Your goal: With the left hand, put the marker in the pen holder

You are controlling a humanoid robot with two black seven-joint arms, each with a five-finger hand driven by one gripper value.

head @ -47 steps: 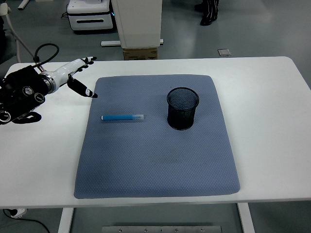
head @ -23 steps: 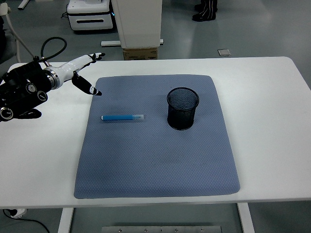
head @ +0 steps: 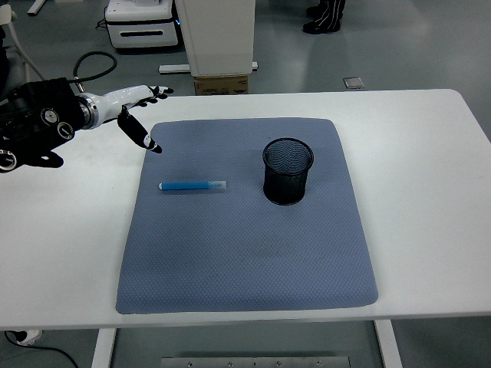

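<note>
The left hand [head: 136,115] hovers over the tabletop's far left corner, fingers spread wide and empty. The blue marker [head: 193,185] lies flat on the grey mat [head: 245,253], left of centre — no lettering legible. Right of it stands the black mesh pen holder [head: 288,172], upright.

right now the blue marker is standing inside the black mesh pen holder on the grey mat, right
Not quite. In the head view the blue marker lies flat on the grey mat, left of the black mesh pen holder, not inside it. The left hand is open and holds nothing.
</note>
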